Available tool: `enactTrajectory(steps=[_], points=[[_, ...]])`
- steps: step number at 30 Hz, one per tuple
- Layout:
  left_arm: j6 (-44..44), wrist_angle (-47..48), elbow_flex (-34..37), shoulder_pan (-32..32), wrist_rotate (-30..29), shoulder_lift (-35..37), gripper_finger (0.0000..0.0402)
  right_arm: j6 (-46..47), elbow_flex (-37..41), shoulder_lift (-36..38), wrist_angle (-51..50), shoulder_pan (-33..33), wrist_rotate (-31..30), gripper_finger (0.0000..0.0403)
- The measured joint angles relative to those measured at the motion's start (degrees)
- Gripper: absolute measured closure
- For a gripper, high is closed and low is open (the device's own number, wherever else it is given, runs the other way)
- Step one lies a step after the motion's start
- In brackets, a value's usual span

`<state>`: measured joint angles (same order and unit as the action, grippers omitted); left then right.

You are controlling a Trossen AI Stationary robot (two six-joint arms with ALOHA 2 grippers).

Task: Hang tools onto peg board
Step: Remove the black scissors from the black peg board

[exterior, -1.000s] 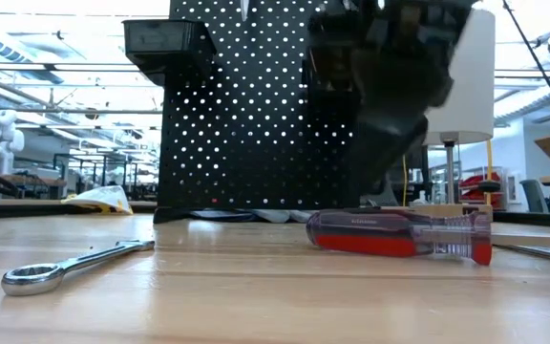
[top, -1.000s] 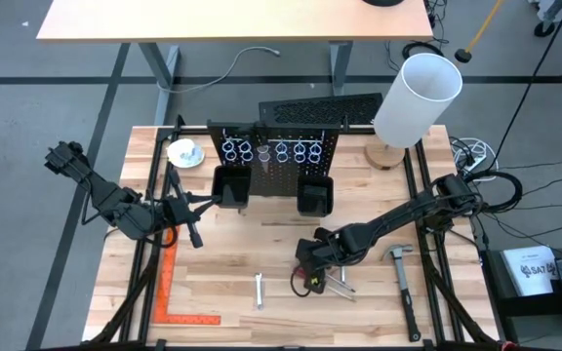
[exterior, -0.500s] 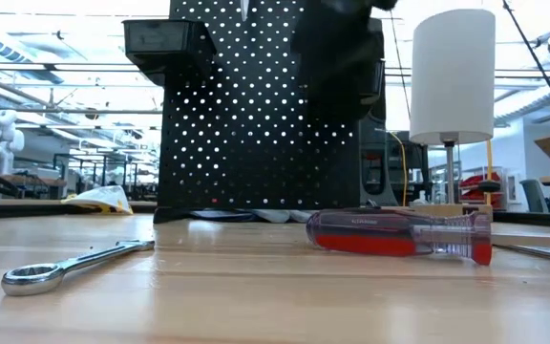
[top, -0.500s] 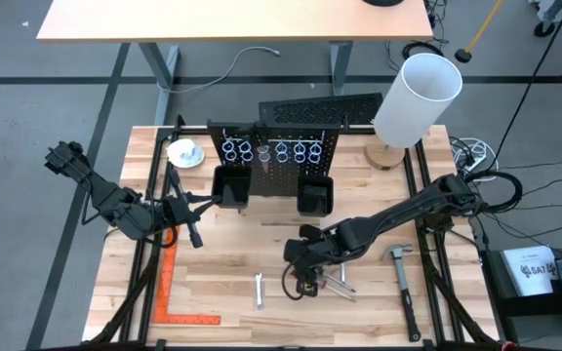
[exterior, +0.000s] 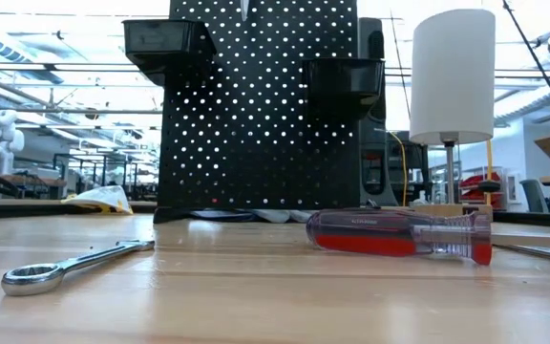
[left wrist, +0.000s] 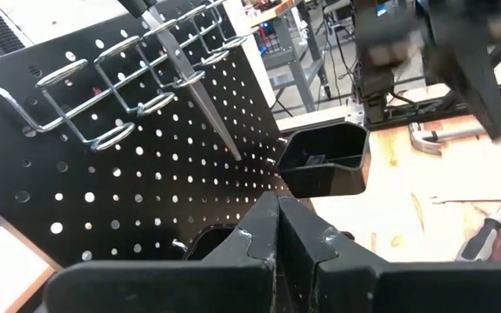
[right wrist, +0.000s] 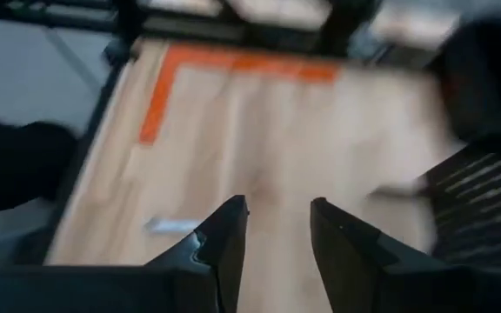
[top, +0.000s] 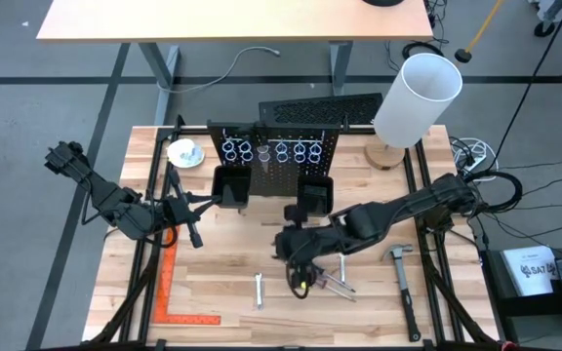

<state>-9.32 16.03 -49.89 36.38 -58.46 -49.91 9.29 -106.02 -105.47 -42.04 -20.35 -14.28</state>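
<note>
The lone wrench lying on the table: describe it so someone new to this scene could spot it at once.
Start at the upright black perforated peg board at the back of the wooden table, then come toward the front edge. The short silver wrench lies flat there on bare wood, beside the red-handled screwdriver. Unlike the orange L-shaped square nearby, it is all plain metal, slim, with a ring end.

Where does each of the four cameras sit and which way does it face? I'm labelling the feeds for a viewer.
High view: overhead, looking straight down on the table, peg board and both arms.
Low view: at table-top height, looking level at the peg board; no arm shows.
Left wrist view: on the left arm, facing the peg board; left gripper shut.
Right wrist view: on the right arm, looking down at the wood; right gripper open, empty.
Shared: the red-handled screwdriver and a wrench show in both high and low views.
</note>
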Motion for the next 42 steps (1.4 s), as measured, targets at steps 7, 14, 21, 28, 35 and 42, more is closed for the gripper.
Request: enactTrajectory(steps=[7, 14, 21, 28, 35, 42], points=[[0.0, 0.0, 0.0, 0.0, 0.0, 0.0, 0.0393, -19.3, -10.4, 0.0, 4.1, -1.2, -19.2, 0.0286], [0.0, 0.0, 0.0, 0.0, 0.0, 0.0, 0.0393, -37.6, -11.9, 0.0, 23.3, 0.9, -31.7, 0.0261], [0.0, 0.0, 0.0, 0.0, 0.0, 0.0, 0.0393, -38.5, -11.9, 0.0, 32.5, 5.9, -32.4, 0.022], [0.0, 0.2, 0.0, 0.0, 0.0, 0.0, 0.0393, -41.2, -11.9, 0.0, 36.0, 7.8, -32.2, 0.0189], [0.0, 0.8, 0.0, 0.0, 0.0, 0.0, 0.0393, -46.4, -11.9, 0.0, 42.2, 8.9, -32.7, 0.0186], [0.0, 0.9, 0.0, 0.0, 0.0, 0.0, 0.0393, -39.2, -11.8, 0.0, 35.8, 13.5, -32.3, 0.0186]])
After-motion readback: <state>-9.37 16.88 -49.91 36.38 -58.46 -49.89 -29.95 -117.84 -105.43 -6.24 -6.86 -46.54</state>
